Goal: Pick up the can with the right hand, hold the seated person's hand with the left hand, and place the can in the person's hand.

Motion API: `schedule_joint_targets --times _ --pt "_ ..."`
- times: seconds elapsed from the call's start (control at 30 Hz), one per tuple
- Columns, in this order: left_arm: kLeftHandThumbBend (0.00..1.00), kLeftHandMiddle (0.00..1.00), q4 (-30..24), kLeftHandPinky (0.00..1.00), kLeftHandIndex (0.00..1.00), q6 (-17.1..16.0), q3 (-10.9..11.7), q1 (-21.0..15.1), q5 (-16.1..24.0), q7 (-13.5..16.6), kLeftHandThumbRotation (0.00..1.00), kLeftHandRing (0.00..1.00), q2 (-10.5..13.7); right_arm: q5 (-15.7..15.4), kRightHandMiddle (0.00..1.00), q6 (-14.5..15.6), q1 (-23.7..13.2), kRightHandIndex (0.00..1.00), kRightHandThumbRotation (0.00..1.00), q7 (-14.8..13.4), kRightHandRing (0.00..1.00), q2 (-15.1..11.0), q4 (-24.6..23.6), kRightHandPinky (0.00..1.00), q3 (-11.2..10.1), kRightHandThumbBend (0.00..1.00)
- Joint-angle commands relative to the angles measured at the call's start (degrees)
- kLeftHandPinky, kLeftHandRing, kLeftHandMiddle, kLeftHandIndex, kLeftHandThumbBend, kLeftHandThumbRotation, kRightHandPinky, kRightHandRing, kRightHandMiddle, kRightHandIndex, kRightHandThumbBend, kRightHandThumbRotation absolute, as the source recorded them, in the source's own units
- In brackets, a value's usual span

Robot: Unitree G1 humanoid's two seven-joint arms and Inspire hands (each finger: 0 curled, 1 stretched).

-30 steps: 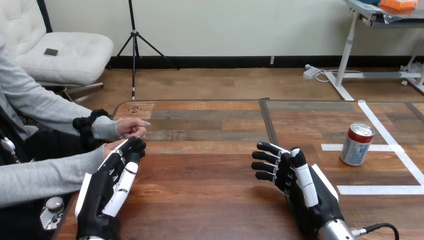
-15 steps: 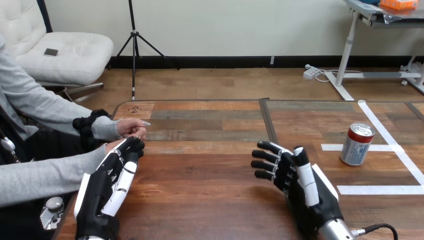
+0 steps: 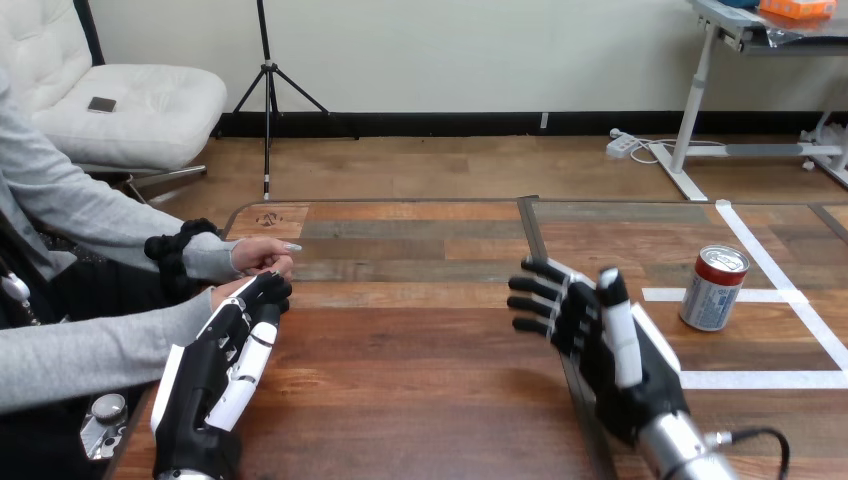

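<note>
- Can (image 3: 714, 288) pickup is only beginning. Nearest the camera, the right hand (image 3: 605, 345) has lifted and drifted toward the can over the last 1 second, with its fingers spread and empty, and it is not yet touching it.
- Left hand (image 3: 215, 375) has not moved. Its fingers lie straight with the tips at the person's nearer hand (image 3: 228, 293), and I can see no clasp.
- Person's farther hand (image 3: 262, 255) stays loosely closed on the tabletop (image 3: 400, 350).
- Farthest, the can stands upright and untouched among white tape lines (image 3: 760, 380), well apart from the person, so grasping it comes first.
</note>
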Motion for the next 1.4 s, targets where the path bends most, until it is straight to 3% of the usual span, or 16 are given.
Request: schedule_joint_targets --times 0.0,0.3,0.83,1.37 --pt "0.32 0.83 -1.0 0.93 0.81 -0.4 0.1 -4.1 -0.2 -0.1 0.59 0.86 0.3 1.4 0.79 -0.2 -7.8 0.81 1.0 0.1 0.79 -1.4 -2.0 0.74 -1.4 0.95" --pt "0.33 0.83 -0.9 0.93 0.81 -0.5 0.0 -4.0 0.0 0.1 0.59 0.86 0.2 1.9 0.8 -0.5 -11.0 0.82 1.0 0.3 0.79 -2.9 -1.4 0.72 -2.7 0.95" --pt "0.3 0.85 -1.0 0.93 0.82 -1.1 0.0 -3.8 -0.3 -0.1 0.58 0.88 -0.1 0.2 0.81 -1.2 -16.0 0.81 1.0 -3.7 0.8 -6.1 -0.7 0.75 -3.9 0.96" --pt "0.27 0.85 -1.0 0.93 0.82 -1.0 0.2 -3.7 -0.9 -0.6 0.57 0.88 -0.1 0.0 0.81 0.1 -20.1 0.81 1.0 -6.8 0.81 -8.8 0.6 0.79 -5.4 0.94"
